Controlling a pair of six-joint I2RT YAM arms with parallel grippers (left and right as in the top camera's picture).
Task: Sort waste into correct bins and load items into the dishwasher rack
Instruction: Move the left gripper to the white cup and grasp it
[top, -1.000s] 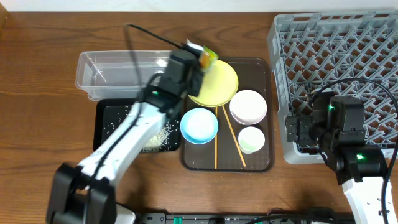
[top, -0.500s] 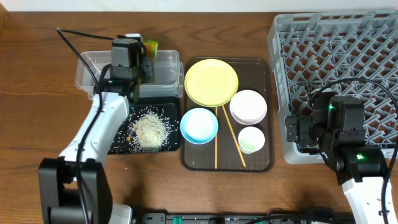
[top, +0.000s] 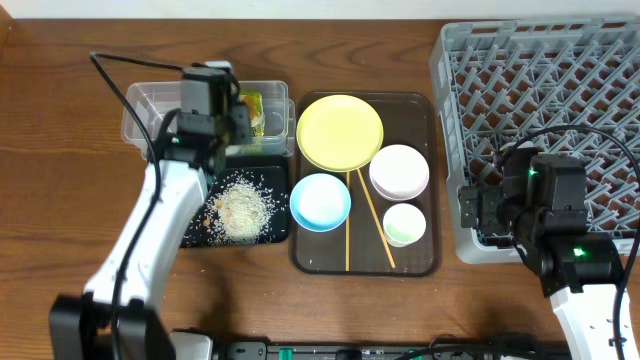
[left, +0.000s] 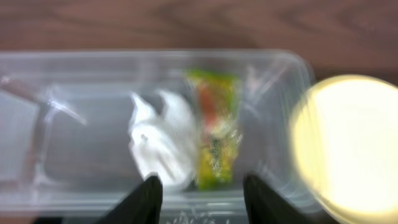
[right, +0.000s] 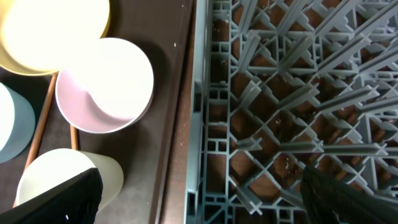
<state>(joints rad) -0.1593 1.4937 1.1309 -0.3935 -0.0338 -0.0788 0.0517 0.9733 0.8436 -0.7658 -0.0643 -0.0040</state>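
Found left tool (left: 205, 198) poised over clear rectangular plastic tub (left: 81, 124), fingers parted partway, nothing between them. Noted small green-yellow-orange snack wrapper (left: 214, 130) lying flat on tub floor below tool, right alongside crumpled white paper wad (left: 158, 144), apparently touching; wrist view blurred. Located tub toward far left of wooden surface (top: 60, 150), with shallow black rectangular tray (top: 272, 180) just beside it on near side. Saw loose white rice-like scraps (top: 240, 210) heaped mid-tray, some scattered toward left edge of tray.

Found right tool (right: 205, 205) spread fully wide, empty, hanging over left edge of large square grey plastic rack (right: 280, 93) close to near corner, rack itself at right edge of surface.

Judged waste sorting done, or all but: wrapper and wad in tub, scraps in black tray, no stray waste spotted elsewhere.

Judged loading not yet begun: no item seen among rack pegs. Counted all on dark brown serving tray (top: 320, 255): round yellow plate (top: 340, 132) at far edge, light blue bowl (top: 320, 200) at left edge, white bowl (top: 399, 172) at right edge, small white cup (top: 404, 224) toward near right corner, two thin wooden chopsticks (top: 370, 215) between bowls, running toward near edge.

Expected next: left tool lifted clear of tub, then first dish pick.
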